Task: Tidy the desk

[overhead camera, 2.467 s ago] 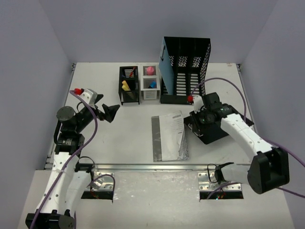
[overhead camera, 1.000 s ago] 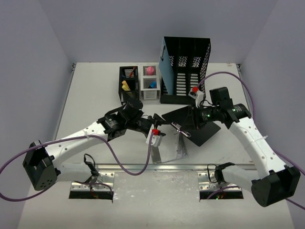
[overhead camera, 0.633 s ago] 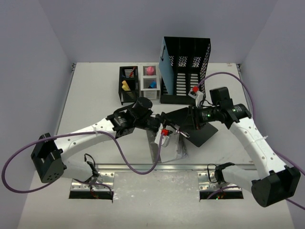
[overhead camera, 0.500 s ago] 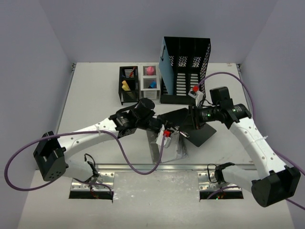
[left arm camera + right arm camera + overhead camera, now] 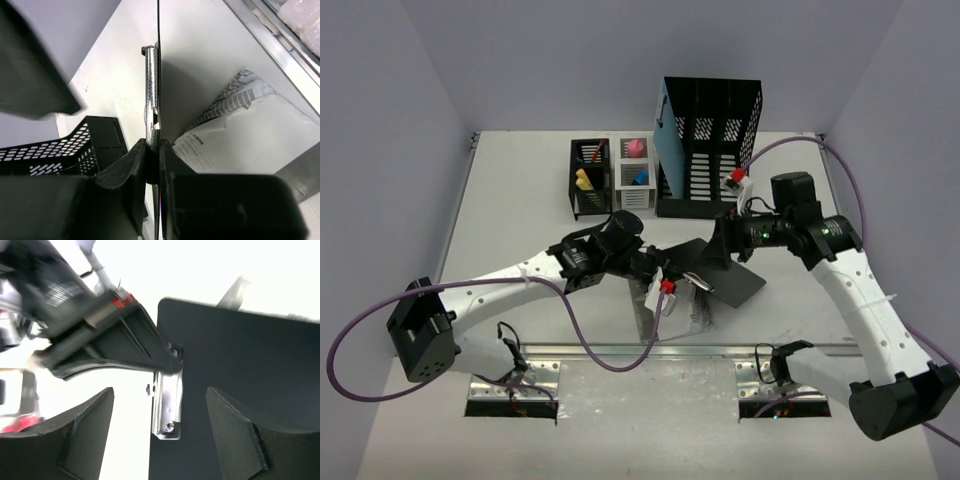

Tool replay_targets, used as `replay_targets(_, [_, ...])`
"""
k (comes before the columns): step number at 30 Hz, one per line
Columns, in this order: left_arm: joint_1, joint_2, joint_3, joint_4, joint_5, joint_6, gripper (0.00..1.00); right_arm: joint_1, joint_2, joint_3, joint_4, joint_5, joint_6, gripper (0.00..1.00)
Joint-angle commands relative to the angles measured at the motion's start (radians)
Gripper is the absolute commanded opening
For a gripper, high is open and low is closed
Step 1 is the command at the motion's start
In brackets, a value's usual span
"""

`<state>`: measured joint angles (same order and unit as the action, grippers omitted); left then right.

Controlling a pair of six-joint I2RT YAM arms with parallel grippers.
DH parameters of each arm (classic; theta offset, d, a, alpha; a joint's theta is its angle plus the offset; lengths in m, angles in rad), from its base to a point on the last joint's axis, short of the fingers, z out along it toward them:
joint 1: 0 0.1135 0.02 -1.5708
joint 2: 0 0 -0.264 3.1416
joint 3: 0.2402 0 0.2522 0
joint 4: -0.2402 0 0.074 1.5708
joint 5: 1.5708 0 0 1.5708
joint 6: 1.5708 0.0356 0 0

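Observation:
A black clipboard (image 5: 738,282) with a metal clip (image 5: 697,281) hangs tilted above the white desk (image 5: 520,210). My left gripper (image 5: 667,268) is shut on its clip end. In the left wrist view the board (image 5: 158,60) stands edge-on between the closed fingers (image 5: 135,160), the clip (image 5: 151,95) just beyond them. My right gripper (image 5: 728,240) is open at the board's far side. In the right wrist view its fingers (image 5: 90,425) stand wide apart on either side of the clip (image 5: 167,405), touching nothing, with the clipboard (image 5: 245,365) behind.
A printed manual in a clear sleeve (image 5: 672,312) lies on the desk under the clipboard. At the back stand a black mesh file holder (image 5: 708,150), a black pen holder (image 5: 590,180) and a small white organizer (image 5: 635,176). A metal rail (image 5: 650,349) runs along the near edge.
My left gripper has closed on the clipboard's clip end. My right gripper has opened, let go of the board and risen.

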<state>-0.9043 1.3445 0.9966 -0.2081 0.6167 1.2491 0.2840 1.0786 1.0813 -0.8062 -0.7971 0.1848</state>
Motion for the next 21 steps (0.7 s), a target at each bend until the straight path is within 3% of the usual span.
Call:
replay_targets(1, [-0.008, -0.071, -0.016, 0.021, 0.037, 0.006, 0.0, -0.002, -0.055, 0.168, 0.039, 0.061, -0.129, 0.76])
replay_targets(7, [-0.004, -0.11, -0.042, 0.018, 0.048, -0.063, 0.0, -0.002, -0.126, 0.293, 0.021, -0.003, -0.301, 0.81])
replay_targets(14, [0.022, -0.116, -0.042, 0.053, 0.093, -0.215, 0.0, 0.0, -0.223, 0.19, -0.197, 0.035, -0.631, 0.86])
replay_targets(21, [0.044, -0.065, 0.033, 0.049, 0.117, -0.336, 0.0, 0.0, -0.259, 0.151, -0.301, 0.055, -0.771, 0.86])
